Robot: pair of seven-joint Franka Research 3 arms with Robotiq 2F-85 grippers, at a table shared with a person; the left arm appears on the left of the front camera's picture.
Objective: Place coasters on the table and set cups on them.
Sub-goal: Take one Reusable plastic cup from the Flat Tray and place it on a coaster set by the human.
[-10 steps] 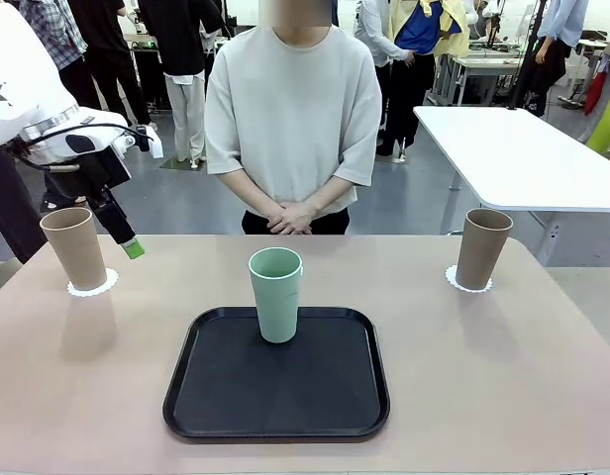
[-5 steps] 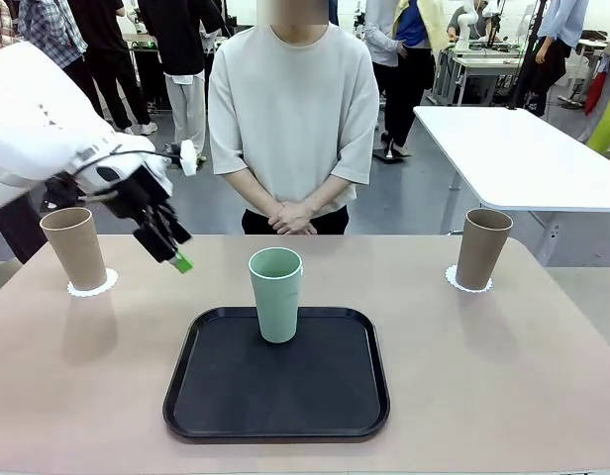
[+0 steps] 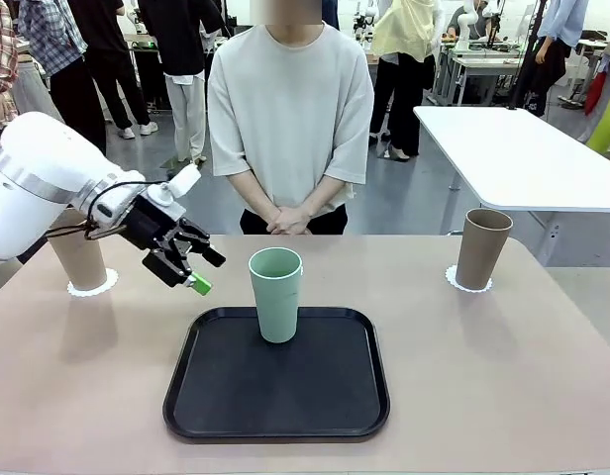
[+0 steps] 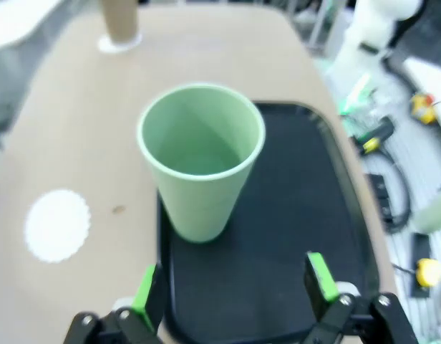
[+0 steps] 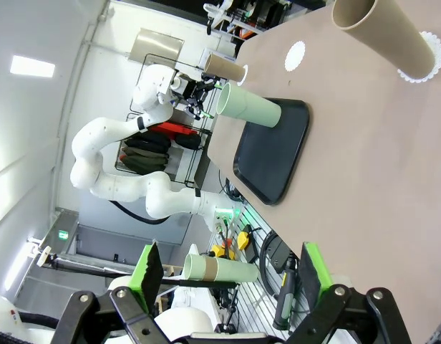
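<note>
A pale green cup (image 3: 276, 293) stands upright on the black tray (image 3: 216, 396). My left gripper (image 3: 207, 272) hovers open just left of it; in the left wrist view the green cup (image 4: 200, 161) stands ahead of the open left gripper (image 4: 231, 290), apart from the pads. An empty white coaster (image 4: 57, 224) lies on the table (image 3: 503, 356) beside the tray. One brown cup (image 3: 481, 247) stands on a coaster (image 3: 466, 284) at the right. Another brown cup (image 3: 79, 259) on a coaster (image 3: 92, 288) is partly behind my left arm. My right gripper (image 5: 228, 276) is open and holds nothing.
A person (image 3: 290, 109) stands at the far edge with hands clasped (image 3: 288, 218). A white table (image 3: 523, 158) stands behind on the right. Other people stand farther back. Bare tabletop lies on both sides of the tray.
My left arm has swung right and down from beside the left brown cup towards the green cup, its gripper staying open. Cups and tray have not moved.
</note>
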